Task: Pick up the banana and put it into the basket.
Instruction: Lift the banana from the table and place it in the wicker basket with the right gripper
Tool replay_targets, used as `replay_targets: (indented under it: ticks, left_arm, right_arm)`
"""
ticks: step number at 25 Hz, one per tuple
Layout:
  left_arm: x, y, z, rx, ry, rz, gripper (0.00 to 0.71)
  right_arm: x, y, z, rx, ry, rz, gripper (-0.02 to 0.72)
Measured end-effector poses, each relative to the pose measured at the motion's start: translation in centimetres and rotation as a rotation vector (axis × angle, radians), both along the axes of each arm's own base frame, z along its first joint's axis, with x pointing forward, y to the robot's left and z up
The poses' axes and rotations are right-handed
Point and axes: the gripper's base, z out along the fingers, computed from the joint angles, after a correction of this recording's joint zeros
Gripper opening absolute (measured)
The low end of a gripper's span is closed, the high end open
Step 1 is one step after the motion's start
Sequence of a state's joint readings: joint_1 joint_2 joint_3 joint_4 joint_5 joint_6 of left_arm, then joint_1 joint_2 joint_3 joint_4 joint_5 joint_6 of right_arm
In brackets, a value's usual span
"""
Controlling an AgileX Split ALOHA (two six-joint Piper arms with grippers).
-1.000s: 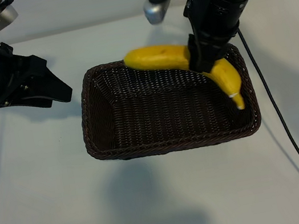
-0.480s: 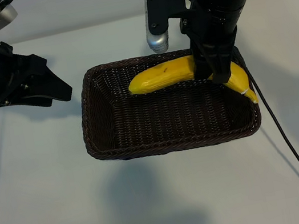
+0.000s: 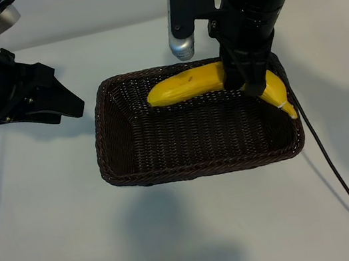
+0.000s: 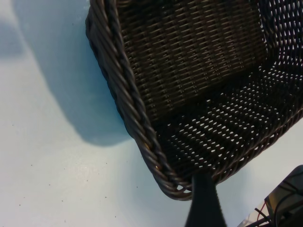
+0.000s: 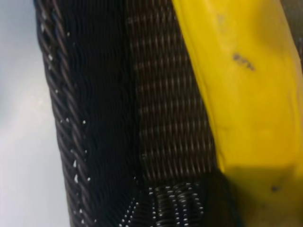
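Placing step. Right gripper [image 3: 247,80], upper right of frame, pinches the banana [image 3: 187,84] near its middle; the fruit hangs over the far end of the basket [image 3: 107,149], stem tip near the right rim. Left gripper [image 3: 68,105], upper left, idle beside the basket, jaws spread. Next: lower, then release so it settles inside.

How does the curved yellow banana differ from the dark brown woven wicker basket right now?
The curved yellow banana is smooth and bright; the dark brown woven wicker basket is dark and textured. The banana is held in the right tool above the basket's far side, while the basket rests on the table. The banana is shorter than the basket.
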State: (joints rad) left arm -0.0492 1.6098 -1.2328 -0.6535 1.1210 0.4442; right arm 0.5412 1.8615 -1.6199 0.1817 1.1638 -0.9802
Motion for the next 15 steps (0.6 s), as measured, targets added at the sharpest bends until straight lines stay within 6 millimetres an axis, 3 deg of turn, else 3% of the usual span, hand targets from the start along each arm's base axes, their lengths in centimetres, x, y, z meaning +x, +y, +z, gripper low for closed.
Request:
replay_targets:
  ticks: [15]
  left_arm:
    - [0.0,0.0,0.0,0.001,-0.004,-0.006,0.526]
  right_arm:
    - [1.9,1.2,-5.6,-0.049,0.084,-0.005,0.420]
